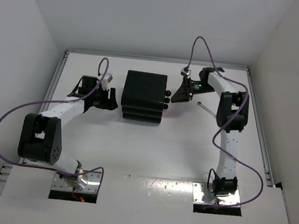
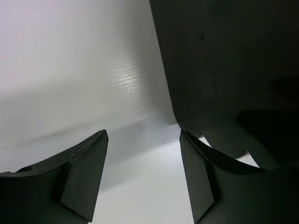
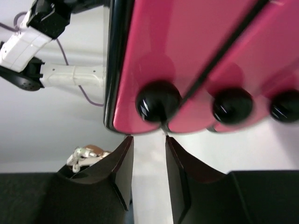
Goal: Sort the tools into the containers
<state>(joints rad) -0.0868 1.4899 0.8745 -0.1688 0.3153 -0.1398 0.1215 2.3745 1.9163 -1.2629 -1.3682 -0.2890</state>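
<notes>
The black drawer unit [image 1: 143, 90] sits upper centre on the surface [image 1: 135, 153]. Right gripper [image 3: 148, 140]: jaws narrowly apart, empty, just below a round knob [image 3: 158, 101]. Left gripper [image 2: 142, 135]: jaws wide apart, empty, beside the unit's left wall. A silver wrench [image 1: 206, 108] lies to the unit's right.

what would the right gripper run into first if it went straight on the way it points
Most likely the round black knob on a pink drawer front, leftmost in the right wrist view: it sits just beyond the right gripper, close above the gap. Depth is hard to judge.
</notes>
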